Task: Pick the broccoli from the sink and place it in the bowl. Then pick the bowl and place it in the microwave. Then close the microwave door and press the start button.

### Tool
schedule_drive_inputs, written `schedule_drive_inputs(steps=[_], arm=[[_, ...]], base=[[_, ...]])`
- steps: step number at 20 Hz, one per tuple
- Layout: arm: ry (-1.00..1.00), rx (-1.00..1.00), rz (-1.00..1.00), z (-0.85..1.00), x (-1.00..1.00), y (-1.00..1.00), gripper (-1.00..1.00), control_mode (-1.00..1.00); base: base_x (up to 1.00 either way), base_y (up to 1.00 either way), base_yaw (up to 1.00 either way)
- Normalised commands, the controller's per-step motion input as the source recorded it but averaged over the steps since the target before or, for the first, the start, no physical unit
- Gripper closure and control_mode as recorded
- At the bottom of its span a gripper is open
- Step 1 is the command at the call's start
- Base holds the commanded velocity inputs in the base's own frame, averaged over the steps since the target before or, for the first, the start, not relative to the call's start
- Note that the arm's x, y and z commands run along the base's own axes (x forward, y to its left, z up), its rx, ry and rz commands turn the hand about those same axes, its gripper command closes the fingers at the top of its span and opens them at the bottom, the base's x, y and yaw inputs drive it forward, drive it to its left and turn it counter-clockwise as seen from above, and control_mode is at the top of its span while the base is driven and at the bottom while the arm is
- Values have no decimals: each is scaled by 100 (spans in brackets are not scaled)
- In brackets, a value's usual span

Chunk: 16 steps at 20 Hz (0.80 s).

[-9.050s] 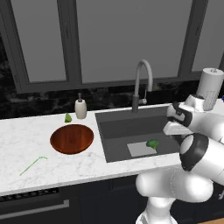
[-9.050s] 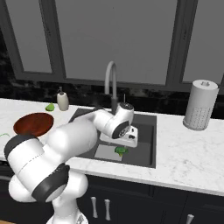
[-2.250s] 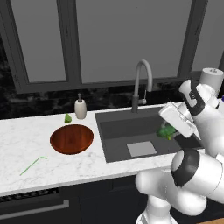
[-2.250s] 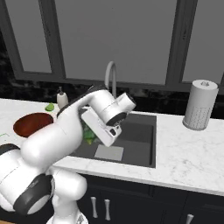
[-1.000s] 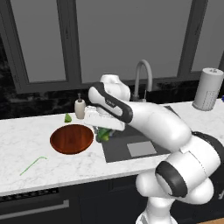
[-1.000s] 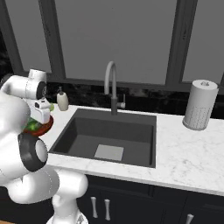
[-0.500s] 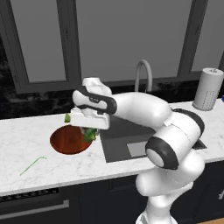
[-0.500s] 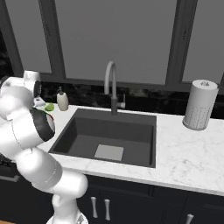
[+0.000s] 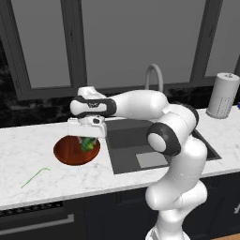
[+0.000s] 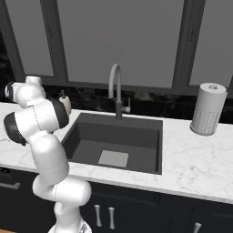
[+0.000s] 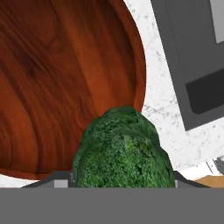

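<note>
My gripper hangs just above the right half of the reddish-brown wooden bowl on the white marble counter, shut on the broccoli. In the hand view the bumpy green broccoli sits between my fingers, with the glossy bowl spread out below it. The dark grey sink lies to the right of the bowl, its basin holding no floret, under the curved faucet. The microwave is out of view.
A thin green stick lies on the counter at front left. A paper towel roll stands at the right end. A soap dispenser sits behind my arm. Dark windows back the counter; drawers run below.
The arm has carried the broccoli from the sink leftwards across the counter and lowered it over the bowl. In the last half second it sank a little closer to the bowl.
</note>
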Motion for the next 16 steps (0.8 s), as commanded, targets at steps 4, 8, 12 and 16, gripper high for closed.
schedule_drive_inputs(steps=[4, 8, 12, 16], arm=[[4, -4, -1, -43, 46, 16, 100, -100], [5, -3, -1, -38, 43, 17, 100, -100], [7, -3, -1, -30, 25, 24, 100, -100], [6, 0, -1, -43, 16, 12, 100, -100]], base=[[0, 0, 0], [0, 0, 0], [0, 0, 0], [0, 0, 0]])
